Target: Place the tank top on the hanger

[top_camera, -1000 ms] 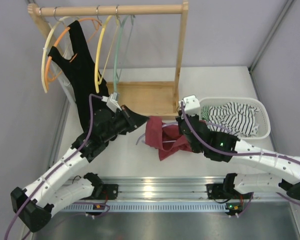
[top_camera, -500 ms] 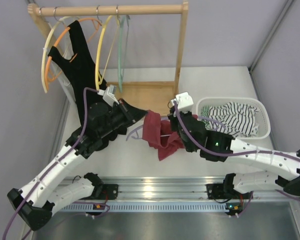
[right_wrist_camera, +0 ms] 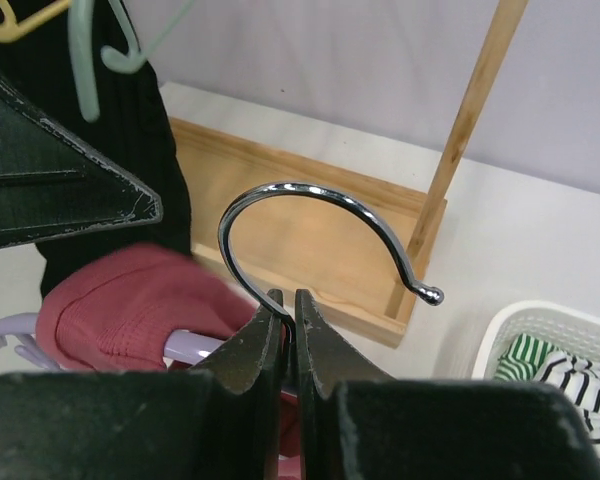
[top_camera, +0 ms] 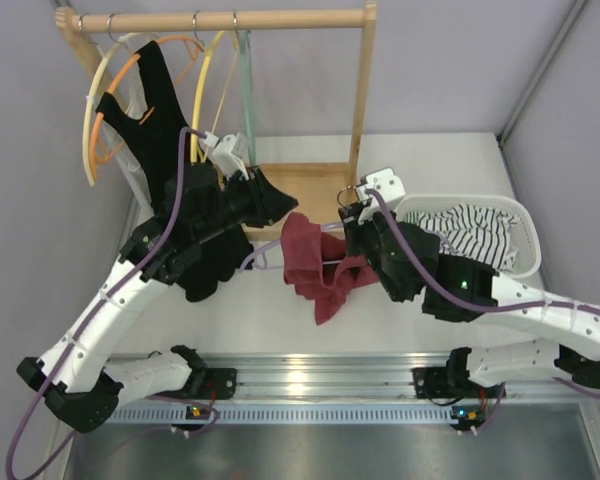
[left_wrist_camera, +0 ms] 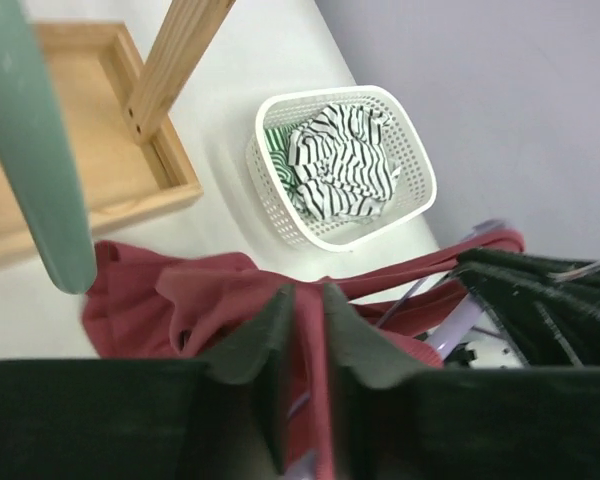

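Tank top: it hangs bunched between the two arms, in front of the wooden rack and its base tray. Left gripper is starting to open on a fold of it, and I see a red strip running between the fingers. Right gripper is clamped on the wire neck of the hanger, just under its upright metal hook. The maroon cloth is crumpled over the lavender arm. I cannot tell whether the hem touches the table.

Around it:
- A white basket holds a striped cloth at right.
- A pale green hanger hangs close beside the left wrist.
- A black garment and a yellow hanger are on the rail.
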Available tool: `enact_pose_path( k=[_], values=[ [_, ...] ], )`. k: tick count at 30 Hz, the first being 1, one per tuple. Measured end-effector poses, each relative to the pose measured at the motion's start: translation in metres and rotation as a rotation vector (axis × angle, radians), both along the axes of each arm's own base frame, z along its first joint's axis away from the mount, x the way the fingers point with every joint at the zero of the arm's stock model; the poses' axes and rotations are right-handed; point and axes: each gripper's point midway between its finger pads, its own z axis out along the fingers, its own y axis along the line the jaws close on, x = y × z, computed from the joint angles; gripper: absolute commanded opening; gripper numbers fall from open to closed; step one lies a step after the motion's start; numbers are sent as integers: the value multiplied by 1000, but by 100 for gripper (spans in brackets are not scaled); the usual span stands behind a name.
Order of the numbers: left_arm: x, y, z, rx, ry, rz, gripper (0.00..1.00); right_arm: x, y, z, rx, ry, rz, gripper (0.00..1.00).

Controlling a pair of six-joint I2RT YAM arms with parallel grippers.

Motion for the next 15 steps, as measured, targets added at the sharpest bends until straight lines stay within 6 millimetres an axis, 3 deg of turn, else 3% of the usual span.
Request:
enact_pose_path(
  k=[3,5,15],
  values=[
    [-3,1,24,32,-73,-37,40,-4,-3,24,32,-5,22,0],
    [-6,4,36,49,-114,-54,41,-7,-5,35,44,-6,38,0],
    [-25,13,70,124,-259,-146,48,-19,-2,52,15,37,121,0]
  ],
)
